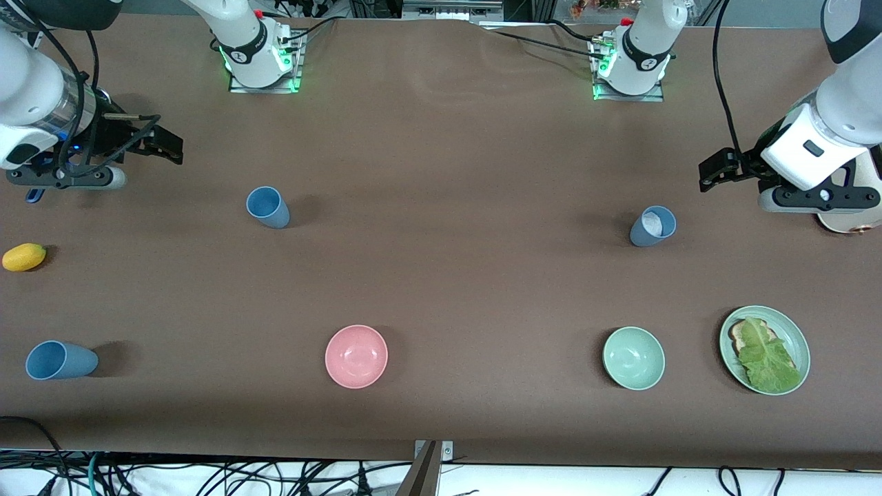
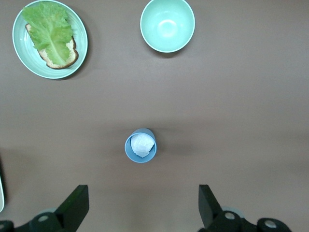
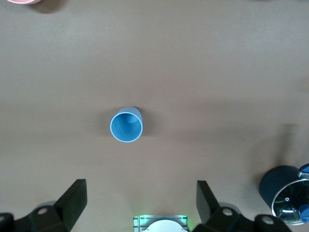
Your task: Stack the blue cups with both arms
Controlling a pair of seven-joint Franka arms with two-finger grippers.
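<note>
Nearest the front camera, a row of four: blue cup (image 1: pixel 60 360) at the right arm's end of the table (image 1: pixel 441 158), pink bowl (image 1: pixel 356 356), pale green bowl (image 1: pixel 633 358), then a green plate (image 1: pixel 792 331) with toast and a lettuce leaf (image 1: pixel 766 358) toward the left arm's end.

Farther from the camera: second blue cup (image 1: pixel 268 207), upright and empty. Third blue cup (image 1: pixel 652 226) toward the left arm's end, with something white inside; what it is cannot be made out. All three cups stand well apart, none stacked.

Yellow fruit-like object (image 1: pixel 24 257) at the table edge on the right arm's end; kind unclear.

Left tool (image 1: pixel 716 172) hangs over the table near its own end, fingers spread wide, holding nothing. Right tool (image 1: pixel 155 134) over the table at its end, also wide open and empty. Both arms are cut off by the frame edges in the front view.

Left wrist view: cup with white filling (image 2: pixel 140 145) seen from above, green bowl (image 2: pixel 167 25) and plate (image 2: pixel 19 53) too; only the finger tips (image 2: pixel 75 205) show. A pale object partly hidden by the left arm in the front view cannot be identified.

Right wrist view: empty cup (image 3: pixel 126 126), a sliver of pink bowl (image 3: pixel 21 1) cut off at the edge, and a dark round object (image 3: pixel 282 191), partly cropped, that the front view does not show clearly.
</note>
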